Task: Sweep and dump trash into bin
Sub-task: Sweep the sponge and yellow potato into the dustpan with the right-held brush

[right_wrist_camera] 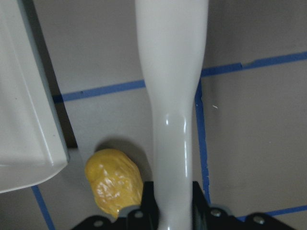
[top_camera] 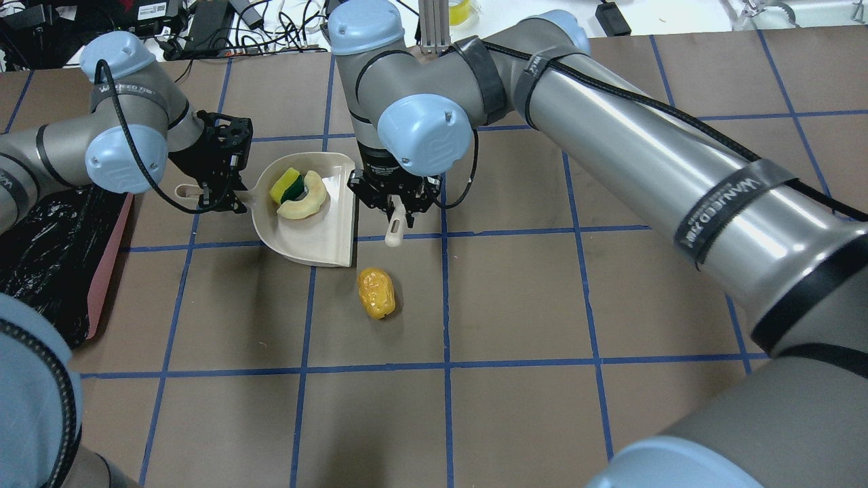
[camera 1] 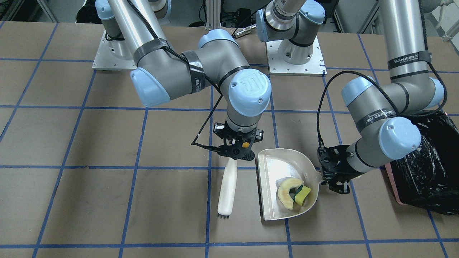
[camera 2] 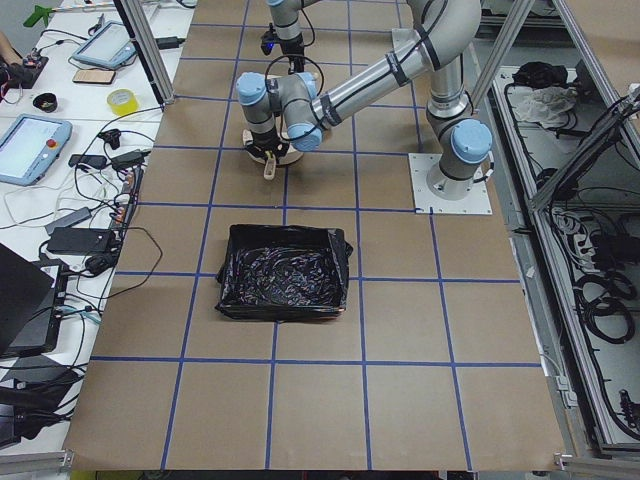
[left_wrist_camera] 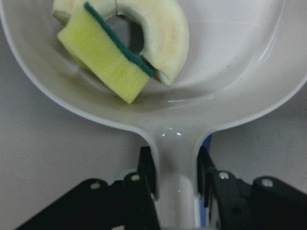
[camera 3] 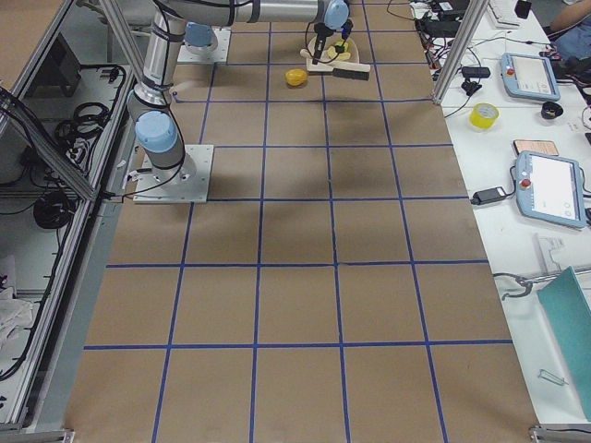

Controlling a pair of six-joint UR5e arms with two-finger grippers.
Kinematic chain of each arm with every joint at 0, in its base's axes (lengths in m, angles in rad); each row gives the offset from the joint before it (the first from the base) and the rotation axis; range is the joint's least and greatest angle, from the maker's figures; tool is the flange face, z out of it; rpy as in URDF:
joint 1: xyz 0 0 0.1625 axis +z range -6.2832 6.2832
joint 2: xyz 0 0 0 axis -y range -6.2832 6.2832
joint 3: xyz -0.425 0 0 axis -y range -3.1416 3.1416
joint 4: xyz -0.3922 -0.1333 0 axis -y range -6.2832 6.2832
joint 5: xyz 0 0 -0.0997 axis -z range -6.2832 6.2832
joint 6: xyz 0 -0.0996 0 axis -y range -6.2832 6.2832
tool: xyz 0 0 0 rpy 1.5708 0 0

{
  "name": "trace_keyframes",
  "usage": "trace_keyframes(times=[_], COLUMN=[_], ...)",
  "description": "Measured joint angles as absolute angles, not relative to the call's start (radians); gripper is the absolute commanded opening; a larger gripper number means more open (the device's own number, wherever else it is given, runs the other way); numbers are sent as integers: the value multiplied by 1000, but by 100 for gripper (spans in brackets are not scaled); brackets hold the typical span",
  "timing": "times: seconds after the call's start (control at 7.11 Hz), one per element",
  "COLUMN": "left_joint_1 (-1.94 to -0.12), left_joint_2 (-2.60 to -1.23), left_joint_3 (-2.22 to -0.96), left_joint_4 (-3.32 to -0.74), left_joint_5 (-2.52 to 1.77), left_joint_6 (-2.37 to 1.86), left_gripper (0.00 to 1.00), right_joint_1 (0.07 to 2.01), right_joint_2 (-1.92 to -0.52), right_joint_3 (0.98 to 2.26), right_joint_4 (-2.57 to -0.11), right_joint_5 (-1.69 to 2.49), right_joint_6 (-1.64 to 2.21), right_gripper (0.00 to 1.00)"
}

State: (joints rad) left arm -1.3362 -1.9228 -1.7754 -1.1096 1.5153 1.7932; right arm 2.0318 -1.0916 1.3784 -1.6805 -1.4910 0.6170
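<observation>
The black-lined pink rectangular bin (top_camera: 42, 261) stands beside the left arm. The left gripper (left_wrist_camera: 176, 168) pinches the beige plastic dustpan (top_camera: 330, 238), which holds the pale melon-like slice (top_camera: 310, 203) and the yellow-green sponge wedge (top_camera: 284, 184). The right gripper (right_wrist_camera: 169, 203) pinches the white brush (camera 1: 228, 186). Sweeping is in hand: the orange-brown potato-like lump (top_camera: 377, 292) lies outside the lip and likely needs brushing in.

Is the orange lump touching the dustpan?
Apart. The right wrist view shows a strip of table between the orange lump and the dustpan.

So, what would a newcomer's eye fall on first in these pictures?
On the brown gridded table, the beige plastic dustpan, handle gripped by the left claw, holds the pale curved melon-like slice and the yellow-green sponge wedge. The orange-yellow potato-like lump lies outside it, beside the white plastic brush in the right claw.
</observation>
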Motion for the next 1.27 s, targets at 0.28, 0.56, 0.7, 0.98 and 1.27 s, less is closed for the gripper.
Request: trace_keyframes(times=[0.28,0.56,0.7,0.98,1.27], left_joint_1=[-1314,-1302,-1300,-1299,-1299], left_joint_2=[-1815,-1747,-1736,-1732,-1732], left_joint_3=[-1911,-2027,-2050,-2066,-2069], left_joint_4=[-1096,-1040,-1021,-1009,-1008], left_joint_5=[1525,1526,1526,1526,1526], left_joint_6=[1824,1828,1827,1821,1819], left_gripper=[0,0,0,0,0], right_joint_1=[2037,2071,2087,2109,2152], right_joint_2=[-1175,-1191,-1193,-1195,-1188], right_joint_3=[1529,1612,1637,1668,1696], right_joint_4=[-1726,-1808,-1827,-1846,-1894], right_joint_5=[-1483,-1480,-1480,-1478,-1476], right_joint_6=[619,655,666,679,741], right_gripper=[0,0,0,0,0])
